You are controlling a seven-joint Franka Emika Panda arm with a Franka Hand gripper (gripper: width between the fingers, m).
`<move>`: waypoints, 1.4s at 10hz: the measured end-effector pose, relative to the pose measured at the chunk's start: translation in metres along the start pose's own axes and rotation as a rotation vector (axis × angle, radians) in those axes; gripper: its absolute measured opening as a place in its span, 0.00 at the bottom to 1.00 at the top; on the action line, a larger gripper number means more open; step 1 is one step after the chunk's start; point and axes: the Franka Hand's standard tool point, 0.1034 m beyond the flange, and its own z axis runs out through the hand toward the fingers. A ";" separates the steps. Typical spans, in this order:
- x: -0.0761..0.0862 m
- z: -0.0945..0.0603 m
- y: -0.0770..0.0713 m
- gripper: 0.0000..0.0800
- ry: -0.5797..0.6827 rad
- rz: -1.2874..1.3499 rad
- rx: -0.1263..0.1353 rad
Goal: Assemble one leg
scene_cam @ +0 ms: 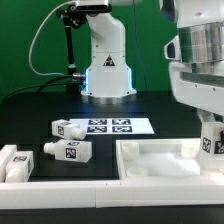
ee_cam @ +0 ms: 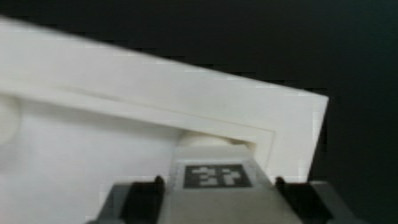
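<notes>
My gripper (scene_cam: 212, 128) is at the exterior view's right, shut on a white leg (scene_cam: 213, 141) with a black-and-white tag. It holds the leg upright over the right corner of the large white tray-shaped part (scene_cam: 150, 152). In the wrist view the leg (ee_cam: 217, 180) sits between the two dark fingers (ee_cam: 150, 200) of the gripper (ee_cam: 219, 204), just above the tray's corner (ee_cam: 267, 115). Whether the leg touches the tray is not visible. Three more legs (scene_cam: 68, 128) (scene_cam: 70, 151) lie on the black table to the left.
The marker board (scene_cam: 112, 126) lies flat in front of the robot base (scene_cam: 107, 70). A long white border piece (scene_cam: 60, 183) runs along the front edge, with a white block (scene_cam: 14, 160) at the far left.
</notes>
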 end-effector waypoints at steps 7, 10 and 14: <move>0.011 -0.006 -0.005 0.81 0.029 -0.827 -0.014; 0.014 -0.008 -0.007 0.81 0.084 -1.281 -0.070; 0.014 -0.008 -0.010 0.47 0.109 -1.365 -0.068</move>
